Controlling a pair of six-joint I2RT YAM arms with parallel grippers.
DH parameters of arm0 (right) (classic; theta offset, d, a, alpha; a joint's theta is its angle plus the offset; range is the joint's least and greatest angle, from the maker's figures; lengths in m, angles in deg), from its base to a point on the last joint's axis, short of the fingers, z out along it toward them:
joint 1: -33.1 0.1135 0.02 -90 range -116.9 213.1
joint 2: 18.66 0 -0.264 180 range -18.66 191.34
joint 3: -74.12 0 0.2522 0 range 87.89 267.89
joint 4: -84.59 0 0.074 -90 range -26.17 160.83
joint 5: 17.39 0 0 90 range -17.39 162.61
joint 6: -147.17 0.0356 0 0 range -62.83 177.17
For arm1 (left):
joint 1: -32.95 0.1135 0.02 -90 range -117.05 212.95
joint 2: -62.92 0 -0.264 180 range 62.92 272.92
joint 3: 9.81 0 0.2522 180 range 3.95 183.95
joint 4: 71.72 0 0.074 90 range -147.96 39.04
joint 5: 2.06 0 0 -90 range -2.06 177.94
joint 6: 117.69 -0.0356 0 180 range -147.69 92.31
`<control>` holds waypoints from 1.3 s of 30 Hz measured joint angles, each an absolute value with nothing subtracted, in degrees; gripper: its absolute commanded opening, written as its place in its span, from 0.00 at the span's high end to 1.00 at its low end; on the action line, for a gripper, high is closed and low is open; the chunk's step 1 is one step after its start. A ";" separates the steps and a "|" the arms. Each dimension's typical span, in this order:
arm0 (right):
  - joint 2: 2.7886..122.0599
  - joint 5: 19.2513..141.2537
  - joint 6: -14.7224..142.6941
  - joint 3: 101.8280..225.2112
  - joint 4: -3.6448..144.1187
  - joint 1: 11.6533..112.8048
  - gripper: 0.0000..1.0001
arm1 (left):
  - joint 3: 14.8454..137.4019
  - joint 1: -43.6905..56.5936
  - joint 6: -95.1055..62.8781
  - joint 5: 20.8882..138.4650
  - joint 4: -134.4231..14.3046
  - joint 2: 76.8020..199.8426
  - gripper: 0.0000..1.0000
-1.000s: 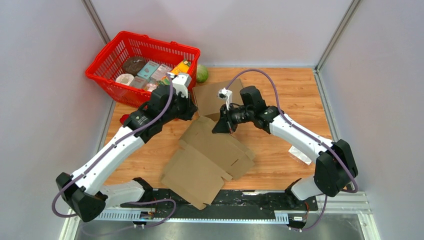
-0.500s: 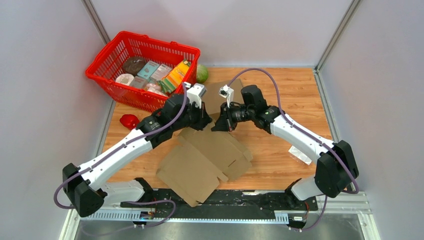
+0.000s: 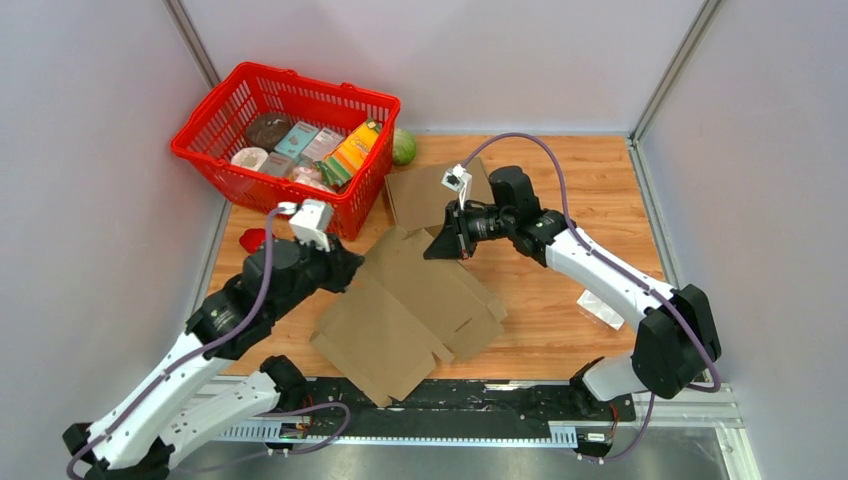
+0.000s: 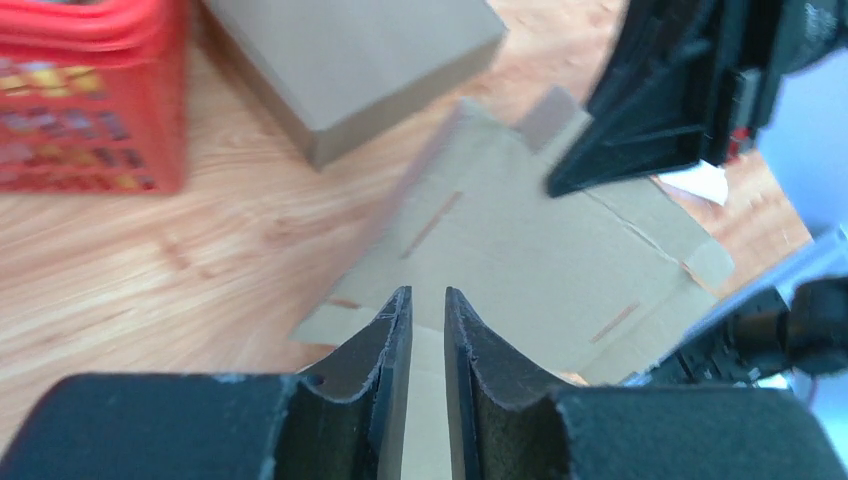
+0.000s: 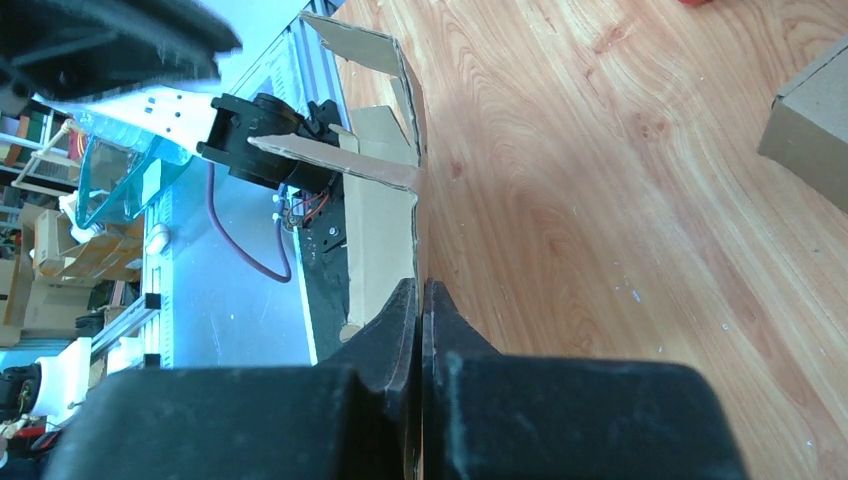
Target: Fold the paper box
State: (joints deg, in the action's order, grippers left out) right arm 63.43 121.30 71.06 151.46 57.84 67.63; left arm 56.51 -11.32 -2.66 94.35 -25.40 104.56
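Unfolded brown cardboard box (image 3: 410, 310), flat, flaps outspread

Two arms (image 3: 200, 340) (image 3: 600, 270), one flat box (image 3: 410, 310), one shut box (image 3: 425, 195), one red basket (image 3: 250, 190), one green fruit (image 3: 404, 147), one red item (image 3: 253, 240), one clear bag (image 3: 600, 308).

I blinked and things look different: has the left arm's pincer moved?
Yes. The left pincer has pulled back from the corner of the red basket toward the near side of the table, and is now at the left edge of the cardboard.
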 measured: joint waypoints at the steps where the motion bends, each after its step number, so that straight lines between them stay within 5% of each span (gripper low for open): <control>1: 63.36 121.60 71.06 151.46 57.86 67.56 1.00 | 56.49 -10.71 -2.04 96.25 -24.04 102.49 0.75; 11: 62.18 123.11 71.02 151.46 57.86 67.41 1.00 | 50.28 6.80 4.32 95.60 -19.28 106.14 0.78; 18: 61.50 123.22 71.02 151.46 57.84 67.41 1.00 | 49.56 7.59 5.45 85.81 -24.98 114.77 0.89; 30: 64.61 122.33 72.39 154.01 58.19 66.71 1.00 | 38.37 4.13 14.52 79.40 -33.18 106.75 0.91; 35: 65.07 120.97 70.65 154.52 56.09 66.44 1.00 | 37.60 3.15 15.09 80.12 -35.87 110.31 0.78; 39: 66.05 115.57 64.33 158.12 50.08 66.86 1.00 | 38.06 2.67 11.05 81.85 -34.95 107.38 0.54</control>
